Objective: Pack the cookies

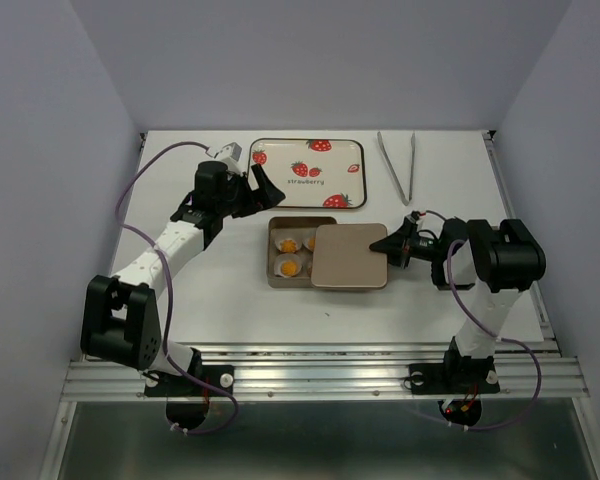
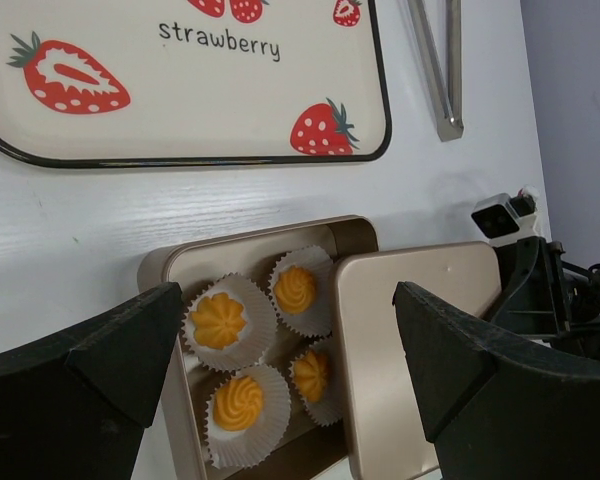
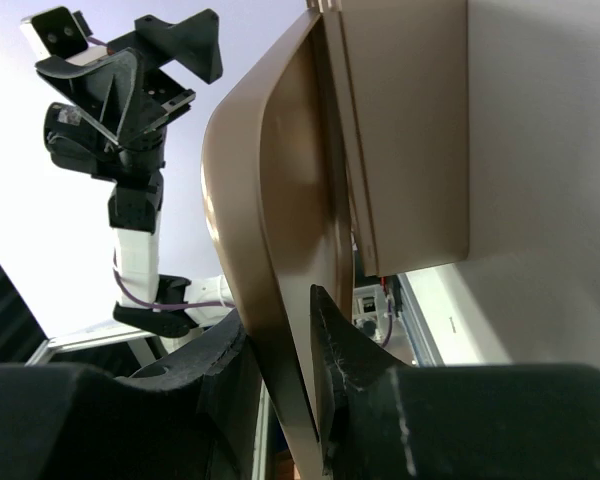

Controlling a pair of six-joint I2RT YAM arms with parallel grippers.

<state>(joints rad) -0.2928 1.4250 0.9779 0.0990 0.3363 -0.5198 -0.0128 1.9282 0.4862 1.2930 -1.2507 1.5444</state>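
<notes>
The right claw (image 1: 388,243) is pinched onto the right edge of the lid (image 1: 350,255). The lid covers only the right part of the tin (image 1: 271,256) and overhangs the tin's right side. If it is slid across while tilted, its rim could catch the tin's wall and shove the tin along the counter (image 1: 210,300), or crush the paper cups (image 2: 257,335). The thin edge grip might also slip.

The cookies (image 2: 219,320) sit in the tin's uncovered left part, with the lid between them and the right claw. The left claw (image 1: 265,188) hangs beyond the tin's far left corner, spread wide and holding nothing.
</notes>
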